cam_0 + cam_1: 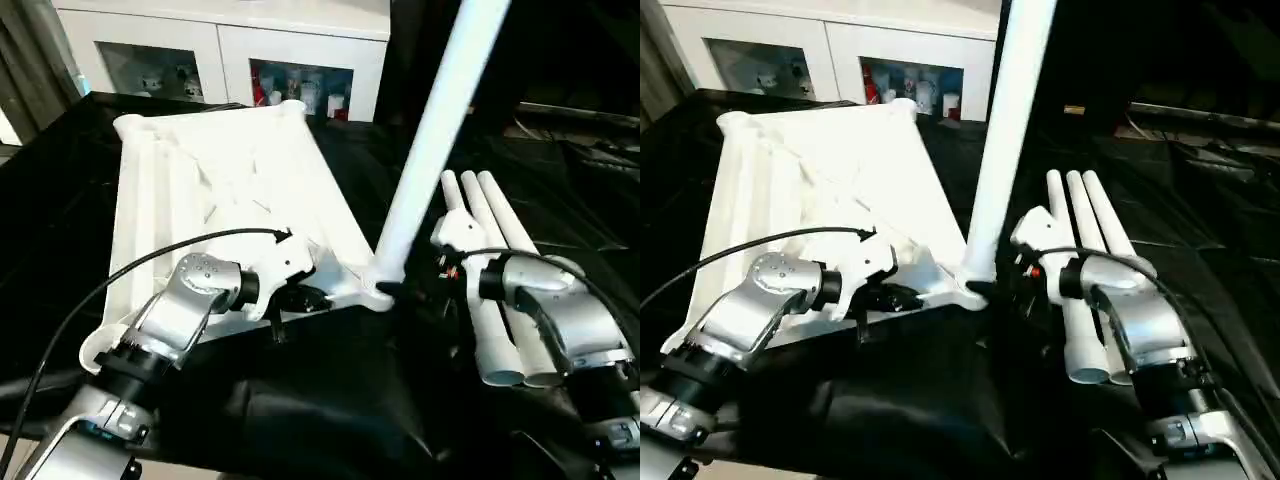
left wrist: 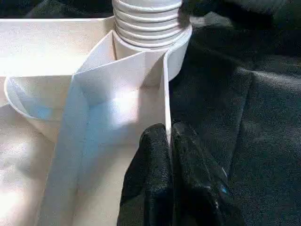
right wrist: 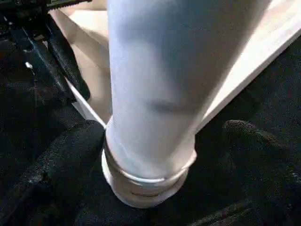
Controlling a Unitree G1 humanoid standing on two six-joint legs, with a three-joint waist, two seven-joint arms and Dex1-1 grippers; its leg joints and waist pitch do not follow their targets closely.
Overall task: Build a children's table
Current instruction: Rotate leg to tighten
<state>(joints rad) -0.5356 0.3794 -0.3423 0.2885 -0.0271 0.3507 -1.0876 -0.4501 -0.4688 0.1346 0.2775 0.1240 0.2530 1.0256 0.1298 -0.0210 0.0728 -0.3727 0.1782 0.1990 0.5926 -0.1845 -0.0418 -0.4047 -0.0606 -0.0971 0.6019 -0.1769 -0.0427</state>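
Clamped on a thin upright rib of the tabletop, the left gripper had its two black fingers pressed together with the rib's edge between them, right next to the near right corner socket. That tabletop lay upside down, ribbed side up, on a black cloth, stretching away toward a white cabinet with glass doors at the far end.

One white leg stood in that near right corner socket, leaning slightly to the right as it rose out of the top of the head view. Its ridged threaded end sat at the socket mouth with several ridges exposed above the rim.

On the other side of that leg, the right gripper was spread wide, one black finger on each side of the leg's base; whether they touched the tube could not be told.

Three more legs lay side by side on the cloth to the right of the tabletop, touching one another, their open ends toward the robot, partly under the right forearm. A black cable arched over the left forearm.
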